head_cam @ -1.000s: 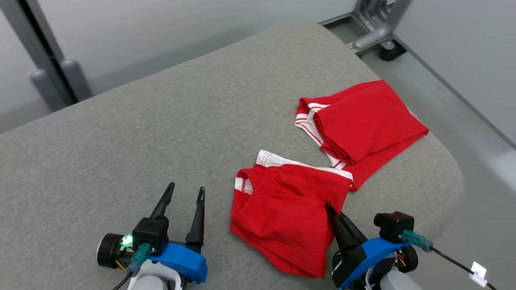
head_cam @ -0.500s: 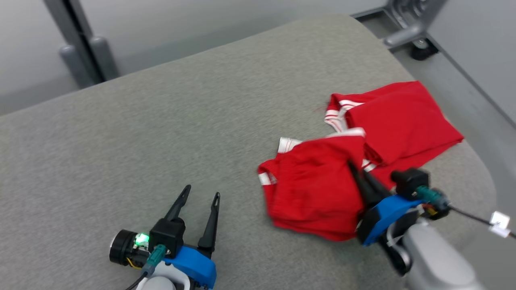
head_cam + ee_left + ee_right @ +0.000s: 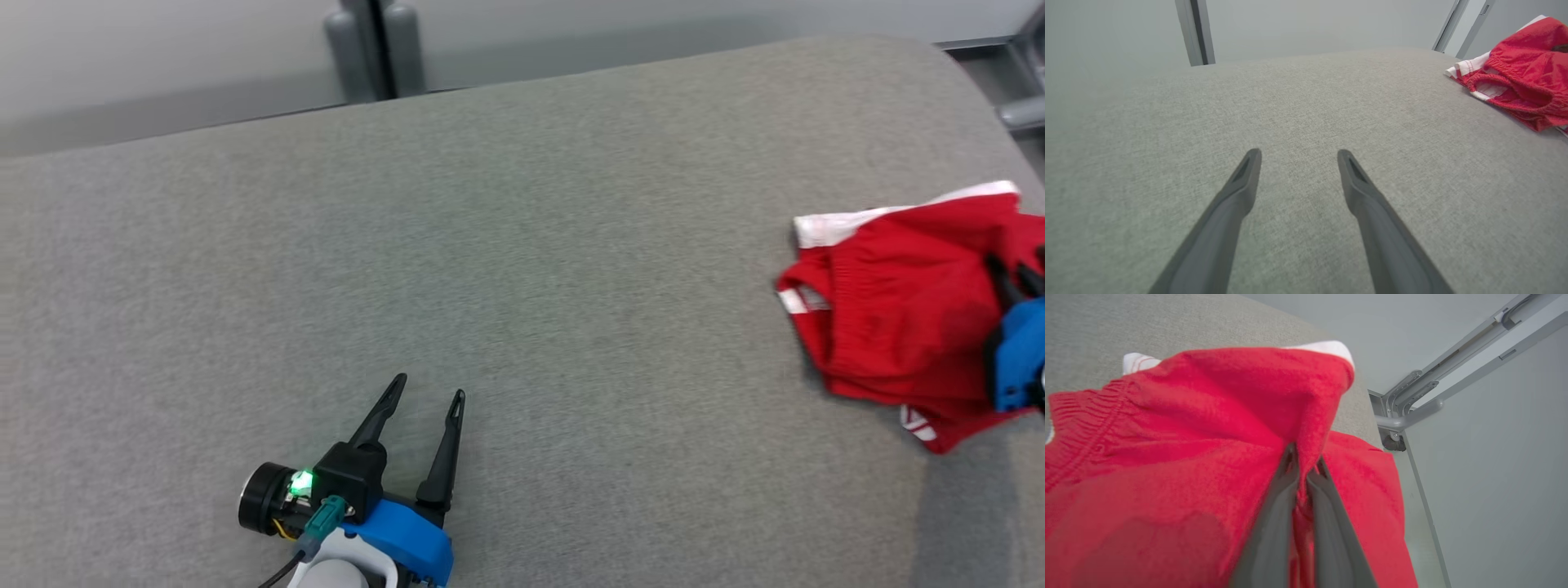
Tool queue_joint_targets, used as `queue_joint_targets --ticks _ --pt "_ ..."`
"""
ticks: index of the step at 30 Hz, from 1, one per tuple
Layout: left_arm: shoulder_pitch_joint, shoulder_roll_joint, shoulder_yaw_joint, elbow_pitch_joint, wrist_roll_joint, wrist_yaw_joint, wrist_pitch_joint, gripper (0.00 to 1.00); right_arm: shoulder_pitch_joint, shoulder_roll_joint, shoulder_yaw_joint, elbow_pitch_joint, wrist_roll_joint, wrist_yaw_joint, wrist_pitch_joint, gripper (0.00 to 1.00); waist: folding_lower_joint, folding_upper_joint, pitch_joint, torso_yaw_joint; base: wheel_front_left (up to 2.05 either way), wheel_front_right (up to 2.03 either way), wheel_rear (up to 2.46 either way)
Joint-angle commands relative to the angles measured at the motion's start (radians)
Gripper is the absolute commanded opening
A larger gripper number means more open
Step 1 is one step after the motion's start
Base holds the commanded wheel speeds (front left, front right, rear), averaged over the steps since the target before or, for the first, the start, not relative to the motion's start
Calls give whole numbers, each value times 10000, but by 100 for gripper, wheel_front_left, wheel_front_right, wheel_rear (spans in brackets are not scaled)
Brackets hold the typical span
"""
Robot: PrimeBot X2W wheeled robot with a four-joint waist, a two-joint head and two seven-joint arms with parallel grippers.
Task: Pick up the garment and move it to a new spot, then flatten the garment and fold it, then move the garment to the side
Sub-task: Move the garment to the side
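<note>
fingers (image 3: pixel 446 453) of the left gripper (image 3: pixel 430 385) stand spread wide with nothing between them, at 7 o'clock in the head view, low over the grey padded surface (image 3: pixel 522 204). from the left wrist camera, the red garment (image 3: pixel 1519 77) with its white trim lies at 2 o'clock, well apart from that gripper (image 3: pixel 1298 152). further right in the head view, the garment (image 3: pixel 890 318) sits bunched at 3 o'clock near the surface's right end. the right gripper (image 3: pixel 1006 268) is at the garment's right side. its wrist view shows the right gripper (image 3: pixel 1305 455) clenched on a raised fold of the garment (image 3: pixel 1208 416), cloth pinched between the tips.
</note>
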Motion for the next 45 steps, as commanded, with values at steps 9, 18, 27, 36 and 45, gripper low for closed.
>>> queue_joint_targets --ticks 9,18,27,36,45 --pt "-59 9 20 -157 -108 106 -28 100 -170 -940 -1388 1148 -865 -14 34 0 -1 -2 244 583 0 0 0" --pt "-214 10 71 -102 21 103 -27 100 -443 -483 -2791 1462 -1750 -12 -587 100 -1 -2 210 474 0 0 0" --pt "-111 12 390 -168 -28 346 -28 100 -218 1236 -4447 -395 -3105 -9 -1159 100 -1 -2 -132 539 0 0 0" --pt "-123 12 925 -232 -34 854 -27 100 1914 4022 -4811 -3674 -2826 -8 -1171 100 -1 -2 -664 1208 0 0 0" --pt "211 6 1354 33 95 1379 -27 100 4038 4703 -4402 -4607 -2231 -8 -1173 100 -1 -2 -1231 1968 0 0 0"
